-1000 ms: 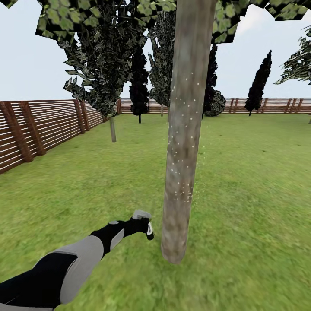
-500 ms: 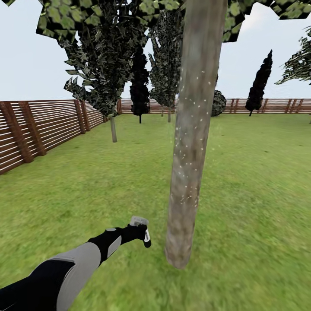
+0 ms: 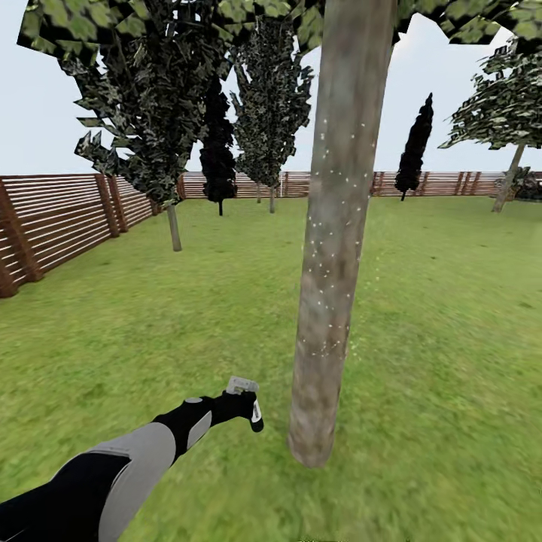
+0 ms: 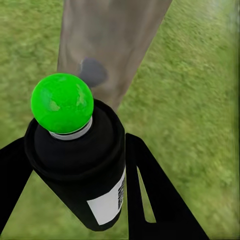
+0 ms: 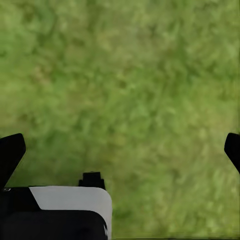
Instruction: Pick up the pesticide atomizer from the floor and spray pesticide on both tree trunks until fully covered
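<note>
A thick mottled grey-brown tree trunk (image 3: 331,248) rises in the middle of the head view, dotted with fine white specks of pesticide (image 3: 325,226) over its middle stretch. Low and just left of its base, my left gripper (image 3: 248,406) is shut on the pesticide atomizer (image 3: 242,386). In the left wrist view the atomizer (image 4: 75,165) is a black bottle with a white label and a round green top, clamped between two black fingers (image 4: 155,200), with the trunk (image 4: 110,45) close behind it. My right gripper (image 5: 122,150) is open over bare grass.
A brown slatted fence (image 3: 53,218) runs along the left and far side of the lawn (image 3: 436,339). Beyond stand a thin-trunked tree (image 3: 175,226), dark cypresses (image 3: 415,150) and a leaning tree (image 3: 508,181) at the far right.
The whole view has turned, so fence and far trees slid left. My left gripper, still holding the atomizer, sits slightly lower and a little further from the trunk than a second ago.
</note>
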